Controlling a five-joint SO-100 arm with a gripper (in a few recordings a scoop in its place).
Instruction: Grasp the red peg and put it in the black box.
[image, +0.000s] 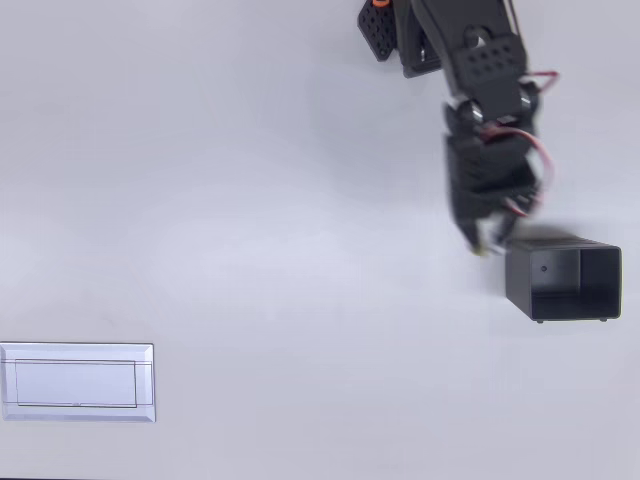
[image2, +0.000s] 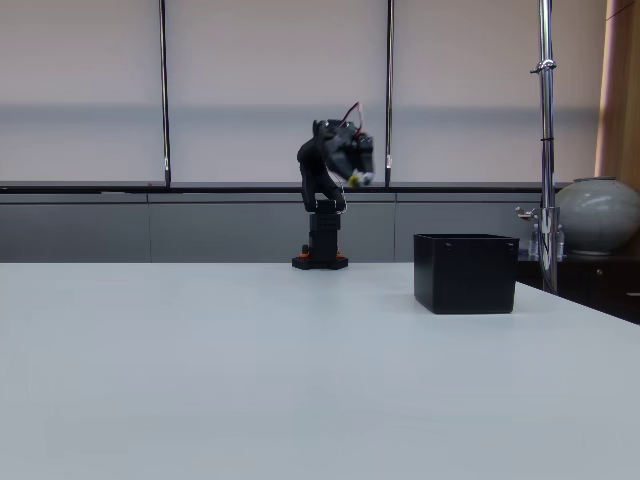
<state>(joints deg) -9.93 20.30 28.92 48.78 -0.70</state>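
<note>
Where the black box sits on the white table, gripper raised just beside its upper-left corner in overhead view, blurred, jaw opening impossible to tell, red peg undiscernible, white tray well apart from the box.

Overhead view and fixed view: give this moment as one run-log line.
gripper: raised, beside black box, blurred, state unclear | red peg: not discernible | white tray: far off on table

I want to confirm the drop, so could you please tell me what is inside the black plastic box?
Overhead, the black plastic box shows one tiny dot on a wall; peg or not, unclear. The side view hides its interior.
</note>
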